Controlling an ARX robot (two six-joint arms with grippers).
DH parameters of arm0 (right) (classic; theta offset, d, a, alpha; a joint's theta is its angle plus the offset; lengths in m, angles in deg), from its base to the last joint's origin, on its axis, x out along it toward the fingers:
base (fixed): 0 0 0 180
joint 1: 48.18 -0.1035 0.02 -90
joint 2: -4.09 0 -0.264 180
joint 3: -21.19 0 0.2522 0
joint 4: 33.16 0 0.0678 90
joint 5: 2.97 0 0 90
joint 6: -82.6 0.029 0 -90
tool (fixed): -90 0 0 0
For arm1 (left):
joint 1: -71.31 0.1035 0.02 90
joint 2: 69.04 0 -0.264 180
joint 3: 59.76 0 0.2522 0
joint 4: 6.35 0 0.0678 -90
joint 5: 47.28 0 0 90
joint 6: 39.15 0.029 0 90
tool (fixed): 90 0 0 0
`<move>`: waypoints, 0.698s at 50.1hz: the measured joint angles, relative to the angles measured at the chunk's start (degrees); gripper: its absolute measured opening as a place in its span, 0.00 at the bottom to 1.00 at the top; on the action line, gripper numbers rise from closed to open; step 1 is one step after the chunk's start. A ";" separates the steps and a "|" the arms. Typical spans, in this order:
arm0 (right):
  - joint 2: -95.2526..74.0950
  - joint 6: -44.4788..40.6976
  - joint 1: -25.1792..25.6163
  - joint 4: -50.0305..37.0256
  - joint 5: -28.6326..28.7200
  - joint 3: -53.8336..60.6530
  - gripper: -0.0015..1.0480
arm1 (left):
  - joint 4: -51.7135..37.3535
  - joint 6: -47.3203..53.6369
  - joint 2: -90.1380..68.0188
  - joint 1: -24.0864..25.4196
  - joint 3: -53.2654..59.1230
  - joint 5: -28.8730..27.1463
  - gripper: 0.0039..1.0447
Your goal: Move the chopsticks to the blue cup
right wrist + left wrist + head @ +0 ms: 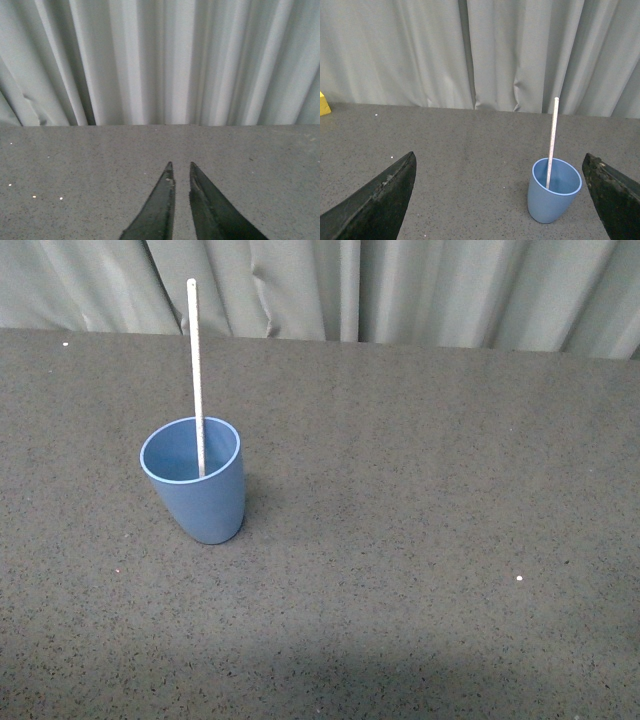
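Front: I've got the chopsticks (196,360) standing in the blue cup (207,508) on the table (430,540). Left wrist: left gripper (499,157) spread wide, cup ahead, yellow block (323,104) well aside. Right wrist: right gripper (180,165) pinched together on nothing, curtain (150,60) beyond.

The chopsticks (196,370): lower end drops behind the near wall of the blue cup (205,505); its resting point on the cup's floor cannot be told.

The left gripper (499,155): both fingers, one on either side of the cup, are cut off by the frame edges.

A yellow object (322,104), well apart from the cup: mostly out of frame, kind undetermined.

The right gripper (180,164): finger bases cut off by the frame edge.
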 joint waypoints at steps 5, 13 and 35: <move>5.64 -0.13 0.11 4.68 0.26 1.09 0.01 | 0.00 0.02 0.00 0.00 0.00 0.09 0.94; 13.92 -0.13 0.13 11.85 0.35 1.81 0.01 | 0.00 0.02 0.00 0.00 0.00 0.04 0.94; 29.00 -0.13 0.13 25.77 0.37 2.10 0.01 | 0.00 0.00 -0.02 0.00 0.00 0.07 0.94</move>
